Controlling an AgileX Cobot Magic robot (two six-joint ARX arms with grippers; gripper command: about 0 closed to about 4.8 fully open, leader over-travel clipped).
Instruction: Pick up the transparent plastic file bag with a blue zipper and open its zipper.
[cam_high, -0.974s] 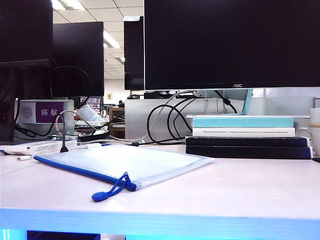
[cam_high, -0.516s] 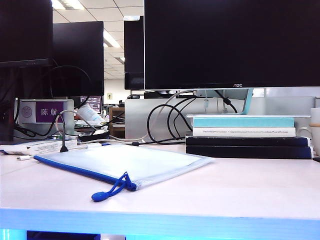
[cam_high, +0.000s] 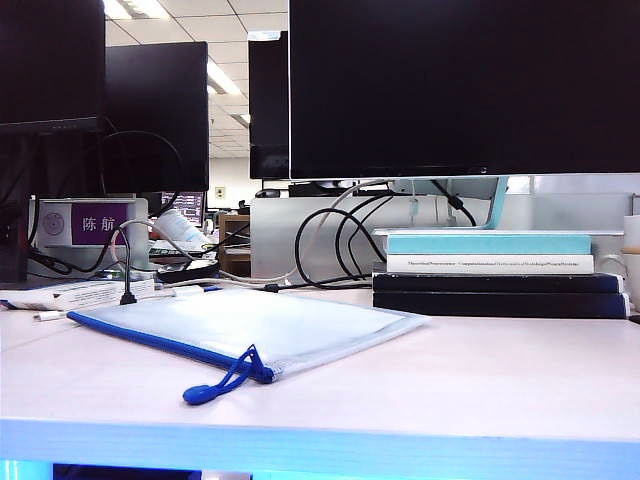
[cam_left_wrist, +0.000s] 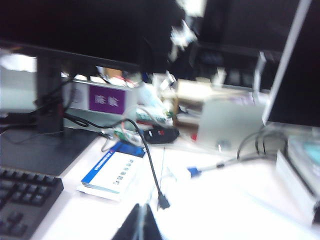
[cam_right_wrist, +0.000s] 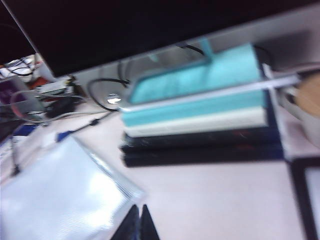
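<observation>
The transparent plastic file bag (cam_high: 262, 320) lies flat on the white table (cam_high: 480, 370). Its blue zipper (cam_high: 160, 343) runs along the near edge and ends in a blue cord pull (cam_high: 212, 388). Neither arm shows in the exterior view. In the right wrist view my right gripper (cam_right_wrist: 138, 207) is shut and empty, hovering just off the corner of the file bag (cam_right_wrist: 60, 200). My left gripper (cam_left_wrist: 141, 207) is also shut and empty, above a washed-out white stretch of table where I cannot make out the bag.
Stacked teal and black books (cam_high: 490, 270) stand at the back right under a large monitor (cam_high: 460, 90). Cables (cam_high: 330, 245) and a purple sign (cam_high: 98, 224) sit behind the bag. The left wrist view shows a keyboard (cam_left_wrist: 25, 200), a blue-and-white booklet (cam_left_wrist: 112, 172) and a cable plug (cam_left_wrist: 163, 201).
</observation>
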